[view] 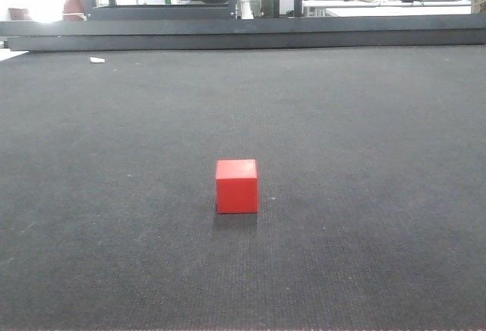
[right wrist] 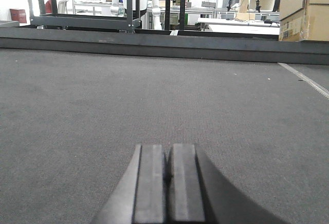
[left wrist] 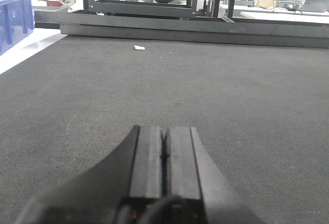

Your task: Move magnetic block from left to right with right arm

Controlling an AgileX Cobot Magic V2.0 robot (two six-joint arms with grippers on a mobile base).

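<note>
Front-facing: block (view: 236, 187) (seemingly) outside right hand (right wrist: 165, 149).

Too small to identify: small white scrap (view: 97, 60) on dark grey desk (view: 364, 118); cropped at left edge: blue plastic crate (left wrist: 13, 21)

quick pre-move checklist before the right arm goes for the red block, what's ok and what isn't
1. magnetic block sits flat and alone on the mat: ok.
2. right gripper open for a grasp: not ok, jaws are shut.
3. block seen in the right wrist view: not ok, only mat shows.
4. left gripper shut and empty: ok.
5. how far either gripper is from the block: cannot tell.
6. white scrap well away from the block, near the far edge: ok.
</note>
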